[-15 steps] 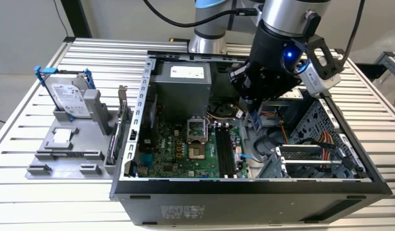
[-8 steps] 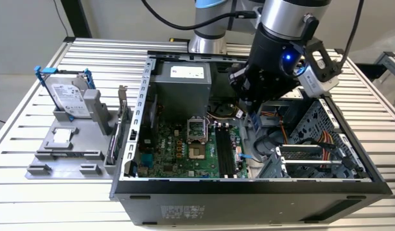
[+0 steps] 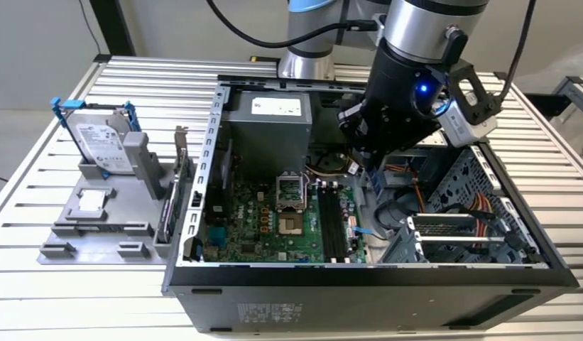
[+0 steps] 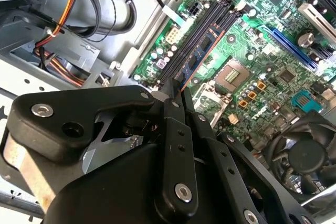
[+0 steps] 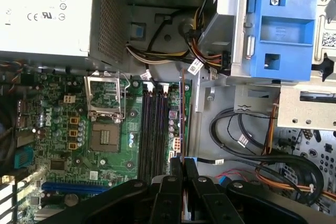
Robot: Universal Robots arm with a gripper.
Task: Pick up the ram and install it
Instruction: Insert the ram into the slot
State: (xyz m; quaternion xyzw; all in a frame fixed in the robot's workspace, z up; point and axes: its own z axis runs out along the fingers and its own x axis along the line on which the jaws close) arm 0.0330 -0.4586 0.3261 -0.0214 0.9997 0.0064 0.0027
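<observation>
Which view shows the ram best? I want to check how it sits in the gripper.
The second wrist view: the ram runs edge-up from the gripper, shut on its end, above the black slots, its chips visible. The first wrist view shows it as a thin edge. In the exterior view the arm covers that spot.

Light is even and fairly bright. In the exterior view the slatted table (image 3: pixel 73 284) shows pale, soft sheen around the computer case (image 3: pixel 367 284), whose interior sits in mild shadow. In the first wrist view the power supply (image 5: pixel 44 11) above the motherboard (image 5: pixel 79 145) is washed out by glare. In the second wrist view the gripper (image 4: pixel 176 90) looms slightly soft; the board beyond stays crisp.
</observation>
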